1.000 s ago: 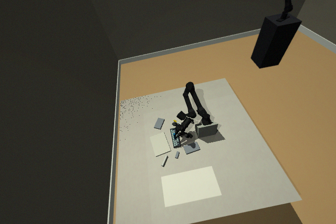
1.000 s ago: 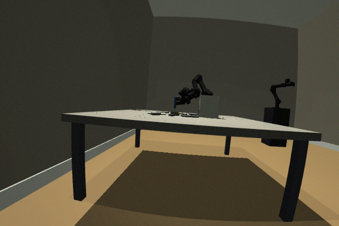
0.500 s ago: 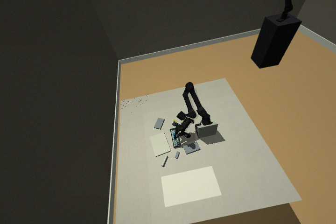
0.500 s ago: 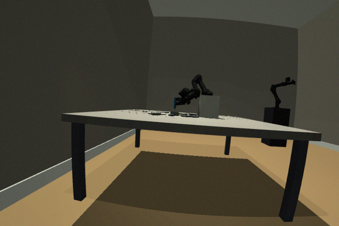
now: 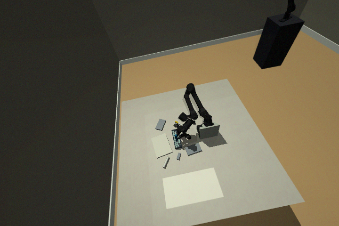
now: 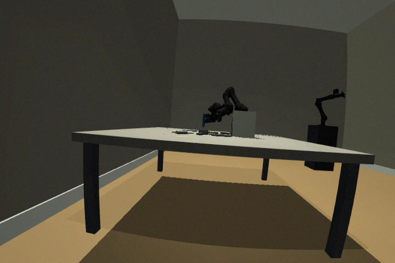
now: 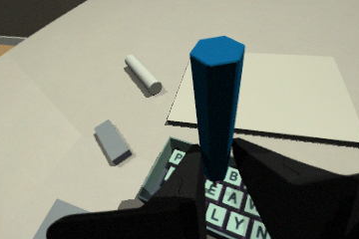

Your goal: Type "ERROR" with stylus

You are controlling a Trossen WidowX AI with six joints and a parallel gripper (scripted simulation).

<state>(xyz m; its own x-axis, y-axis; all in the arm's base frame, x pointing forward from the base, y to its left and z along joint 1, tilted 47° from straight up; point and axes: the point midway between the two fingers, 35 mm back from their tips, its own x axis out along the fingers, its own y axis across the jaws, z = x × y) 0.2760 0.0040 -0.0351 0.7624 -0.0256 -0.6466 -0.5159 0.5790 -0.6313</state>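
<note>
My gripper [image 5: 177, 134] [image 6: 204, 118] [image 7: 215, 148] is shut on the blue stylus [image 6: 203, 120] [image 7: 217, 100], a thick six-sided rod held upright over the keyboard. The keyboard [image 5: 178, 144] [image 7: 215, 214] lies on the table with pale, dark-lettered keys. In the wrist view the stylus's lower end is by the E and B keys, with A, L, Y and N nearby; P shows left of the fingers. The fingers cover many other keys. In the exterior view the thin tip points down at or just above the keys. I cannot tell whether it touches one.
A cream slab [image 5: 161, 145] [image 7: 287, 100] lies beyond the keyboard. A white cylinder [image 5: 166, 162] [image 7: 143, 75], a small grey block [image 5: 178, 156] [image 7: 113, 141] and a grey plate [image 5: 197, 151] lie to one side. An upright panel [image 5: 209, 131] [image 6: 243, 124] stands by the arm's base.
</note>
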